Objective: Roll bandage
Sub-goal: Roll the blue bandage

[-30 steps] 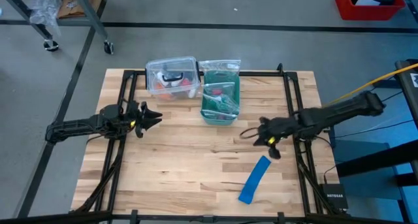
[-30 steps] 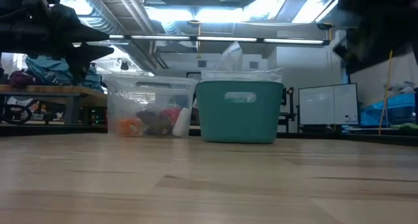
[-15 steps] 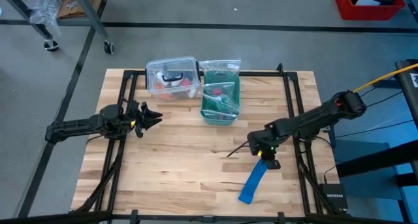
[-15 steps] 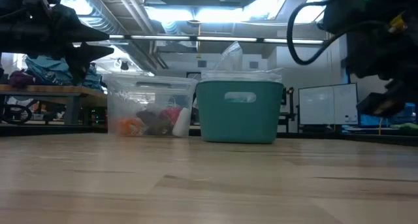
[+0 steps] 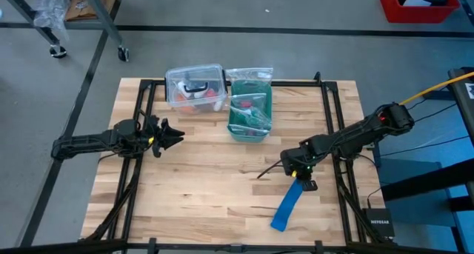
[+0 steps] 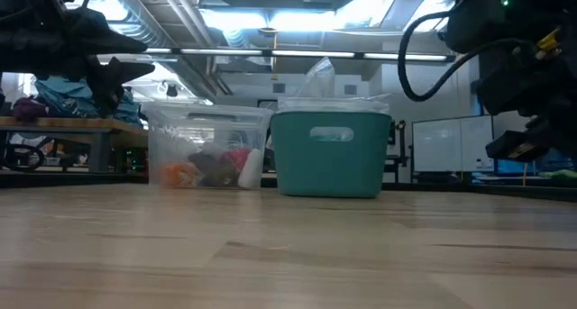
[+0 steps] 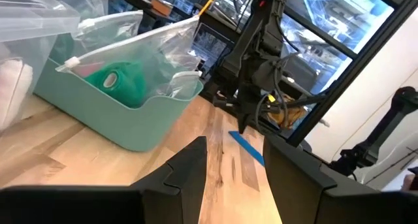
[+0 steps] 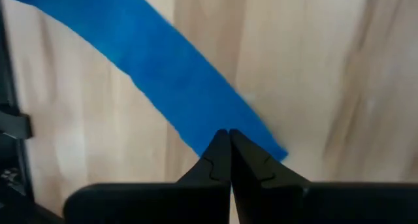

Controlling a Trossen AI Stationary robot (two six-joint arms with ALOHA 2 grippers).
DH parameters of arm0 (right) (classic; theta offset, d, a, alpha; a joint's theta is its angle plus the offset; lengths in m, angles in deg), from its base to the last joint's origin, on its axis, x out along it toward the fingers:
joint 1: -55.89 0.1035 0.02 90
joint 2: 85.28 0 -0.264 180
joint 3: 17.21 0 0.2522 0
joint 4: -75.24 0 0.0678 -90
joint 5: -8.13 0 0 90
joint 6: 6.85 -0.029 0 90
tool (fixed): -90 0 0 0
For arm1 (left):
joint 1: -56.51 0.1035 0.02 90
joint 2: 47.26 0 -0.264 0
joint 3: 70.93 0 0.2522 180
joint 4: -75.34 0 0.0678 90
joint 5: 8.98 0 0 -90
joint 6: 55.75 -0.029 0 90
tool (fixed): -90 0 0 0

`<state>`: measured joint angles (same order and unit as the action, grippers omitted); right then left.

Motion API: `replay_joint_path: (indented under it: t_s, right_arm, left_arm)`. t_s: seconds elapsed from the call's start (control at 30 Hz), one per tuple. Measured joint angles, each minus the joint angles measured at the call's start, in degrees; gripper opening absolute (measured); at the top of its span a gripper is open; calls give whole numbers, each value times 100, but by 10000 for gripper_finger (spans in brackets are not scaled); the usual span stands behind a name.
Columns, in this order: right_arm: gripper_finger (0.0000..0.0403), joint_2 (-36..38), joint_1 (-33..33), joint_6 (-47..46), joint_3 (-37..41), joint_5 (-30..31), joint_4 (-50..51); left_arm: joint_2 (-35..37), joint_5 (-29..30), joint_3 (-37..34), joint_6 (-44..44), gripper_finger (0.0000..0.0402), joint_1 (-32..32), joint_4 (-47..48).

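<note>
Under the right gripper [image 5: 299, 176], the bandage [image 5: 287, 204] lies flat on the wooden table [image 5: 207, 195] as a bright blue strip, its near end right below the fingertips and the rest trailing away from them toward the table's front edge. From the right wrist view the two dark fingers [image 8: 215, 160] are pressed together with no gap, their tips hovering above the strip's end [image 8: 163, 67], with nothing visibly caught between them. The low view misses the bandage altogether and shows only the arm's dark bulk at its side. Half a second back the right arm sat almost the same; a second back it hung farther from the strip. The left gripper [image 5: 172, 135] waits well apart with jaws parted, facing the teal basket [image 5: 249, 113] beside a clear bin [image 5: 195, 87].
</note>
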<state>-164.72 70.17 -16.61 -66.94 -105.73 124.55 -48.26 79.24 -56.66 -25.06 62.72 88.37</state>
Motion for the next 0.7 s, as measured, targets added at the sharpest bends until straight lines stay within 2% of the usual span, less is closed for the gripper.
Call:
replay_joint_path:
  t_s: [0.17,0.7]
  right_arm:
    - [0,0,0,3,2,202,311]
    - [0,0,0,-46,2,206,355]
  left_arm:
    - [0,3,0,-1,143,-28,2]
    - [2,9,0,-2,143,-28,4]
